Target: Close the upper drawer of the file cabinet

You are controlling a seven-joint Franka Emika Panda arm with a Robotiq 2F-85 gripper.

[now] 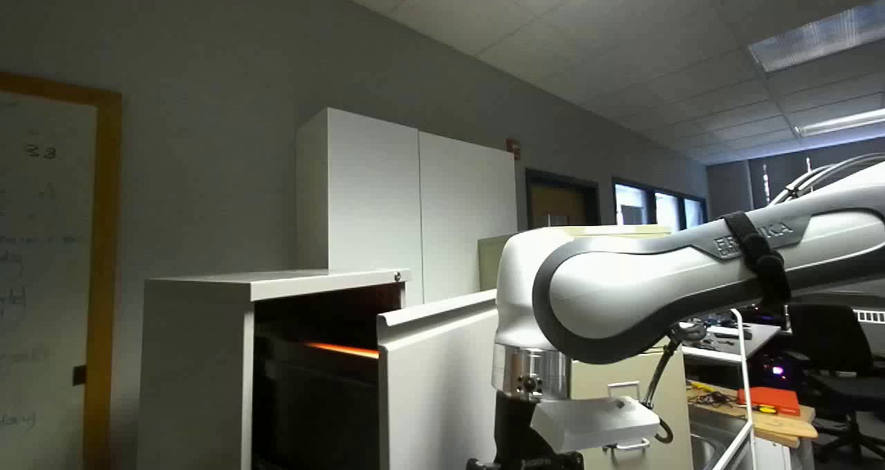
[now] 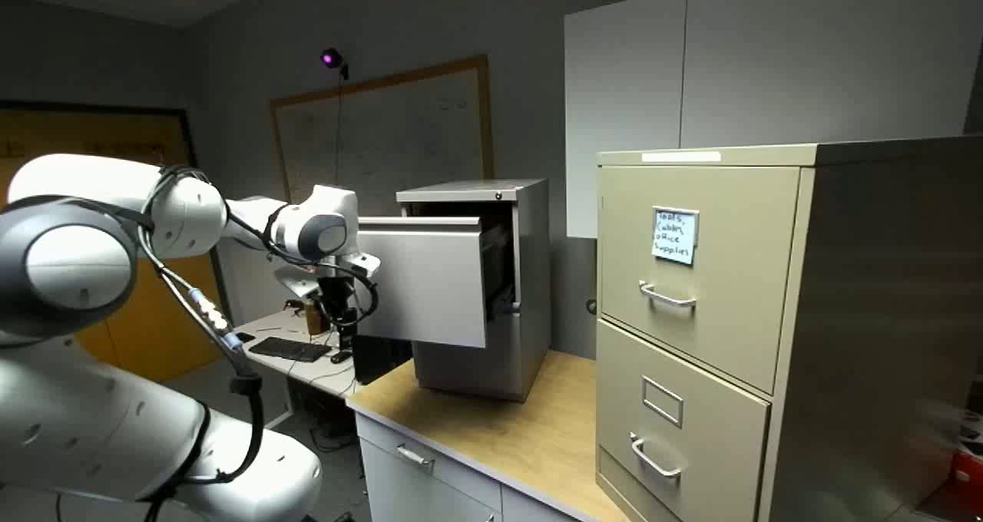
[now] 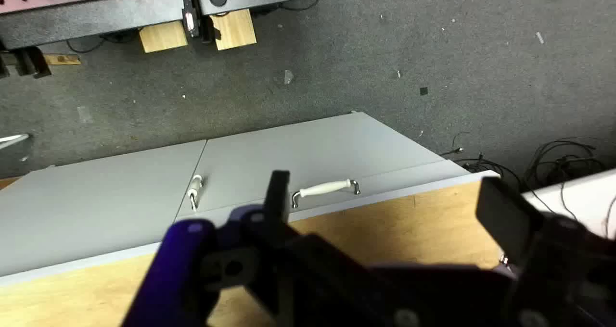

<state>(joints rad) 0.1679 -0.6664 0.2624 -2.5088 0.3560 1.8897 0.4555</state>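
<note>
1. At the front of the file cabinet (image 2: 535,299), my arm (image 2: 180,207) is extended, with the wrist bent so that my gripper (image 3: 385,192) points down.
2. Gripper position: in both exterior views I hang in front of the upper drawer (image 2: 422,284). Whether I touch it, I cannot tell.
3. Jaw state: apart. My wrist view shows two dark fingers (image 3: 277,192) with a wide gap between them.
4. Drawer position: pulled well out of the file cabinet, which stands upright on the wood-topped counter (image 2: 491,430).
5. Brand marking: my arm bears FRANKA lettering, partly covered by a black strap (image 1: 757,256).
6. Label: a card (image 2: 674,236) on the beige cabinet (image 2: 868,276) is hand-lettered "Tools, Cables, office supplies".
7. Other writing: the whiteboard (image 1: 45,249) carries marks, mostly too faint to read.
8. Counts in view:
   - File cabinet: one lock (image 2: 498,196), at the upper corner.
   - Beige cabinet: two handled drawers (image 2: 691,353), two label frames.
   - White cupboard (image 1: 373,200): two doors.
   - Below the counter edge, wrist view: two pale handles (image 3: 325,188).
   - Far side of that view: two square wood pieces (image 3: 236,29).
</note>
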